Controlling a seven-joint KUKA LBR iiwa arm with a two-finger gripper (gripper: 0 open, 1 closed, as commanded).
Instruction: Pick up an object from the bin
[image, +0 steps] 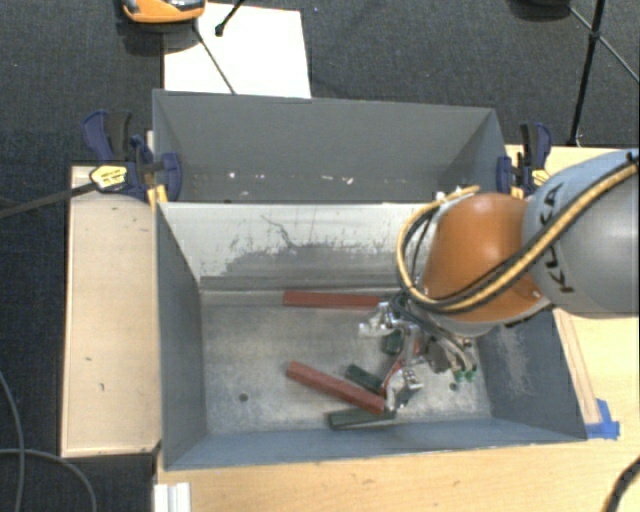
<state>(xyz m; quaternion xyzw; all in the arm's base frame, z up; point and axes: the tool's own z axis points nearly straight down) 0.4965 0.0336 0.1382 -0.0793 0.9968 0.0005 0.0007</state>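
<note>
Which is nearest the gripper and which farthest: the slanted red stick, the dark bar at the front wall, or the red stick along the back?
1. Slanted red stick, mid-floor, its right end beside the gripper.
2. Dark bar, at the front wall; nearly tied with the first.
3. Back red stick, clearly farthest.

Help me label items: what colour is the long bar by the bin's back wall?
The long bar is reddish brown, best in the camera view.

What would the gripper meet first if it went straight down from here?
Most likely the right end of the red-brown stick at the front of the bin, or the dark green piece beside it; the gripper hangs over where they meet. Height is hard to judge.
</note>
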